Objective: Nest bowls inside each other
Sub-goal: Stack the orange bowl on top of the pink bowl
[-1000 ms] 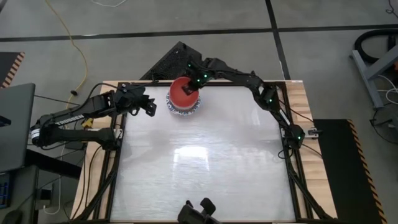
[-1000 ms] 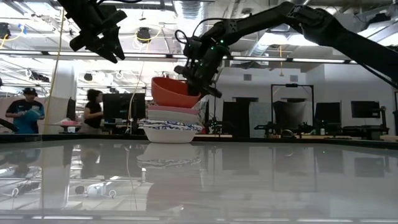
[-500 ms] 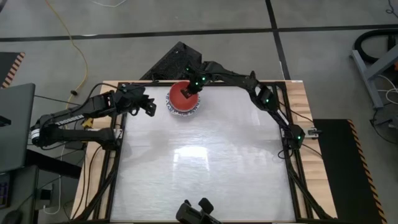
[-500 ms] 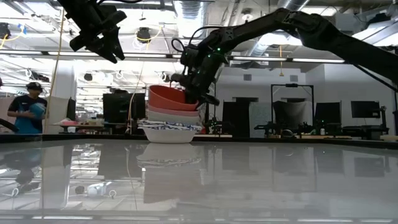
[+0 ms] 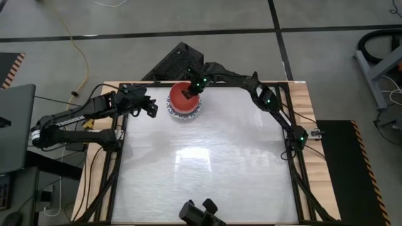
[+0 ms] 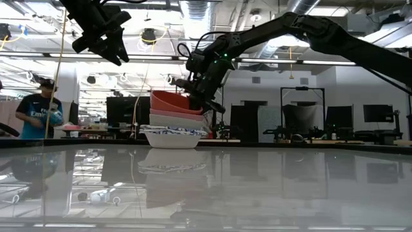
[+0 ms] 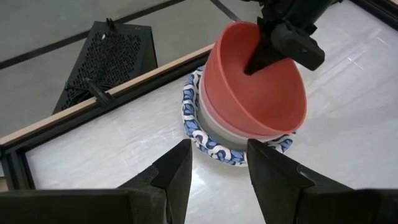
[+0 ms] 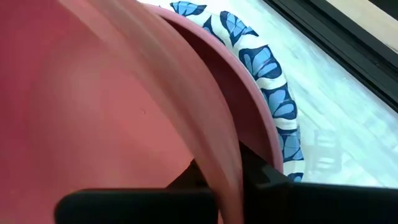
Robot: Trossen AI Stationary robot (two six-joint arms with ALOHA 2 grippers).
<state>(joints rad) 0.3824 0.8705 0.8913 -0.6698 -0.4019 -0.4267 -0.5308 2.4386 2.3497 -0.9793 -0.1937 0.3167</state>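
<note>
A stack of bowls (image 6: 175, 132) stands near the table's far edge, left of the middle. At its bottom is a white bowl with a blue-patterned rim (image 7: 202, 135), and a pink bowl (image 6: 177, 116) lies higher up. The red bowl (image 7: 249, 99) is on top, with my right gripper (image 5: 190, 93) shut on its rim. My left gripper (image 5: 151, 108) hangs open in the air to the left of the stack, with nothing between its fingers (image 7: 217, 149). My right gripper pinches the red bowl's rim (image 8: 227, 158) on the side toward the table's far right, one finger (image 7: 261, 59) inside the bowl and one outside. The fingers slant down from the far right. The bowl sits slightly tilted, its bottom down in the pink bowl.
A black perforated box (image 5: 179, 59) lies just past the table's far edge behind the stack. The glossy tabletop (image 5: 207, 163) stretches wide toward the near and right sides. A person (image 6: 38, 109) stands in the room beyond the table.
My right gripper has gone down with the red bowl. The bowl was tilted above the stack and now sits lower, nearly level, in the pink bowl.
</note>
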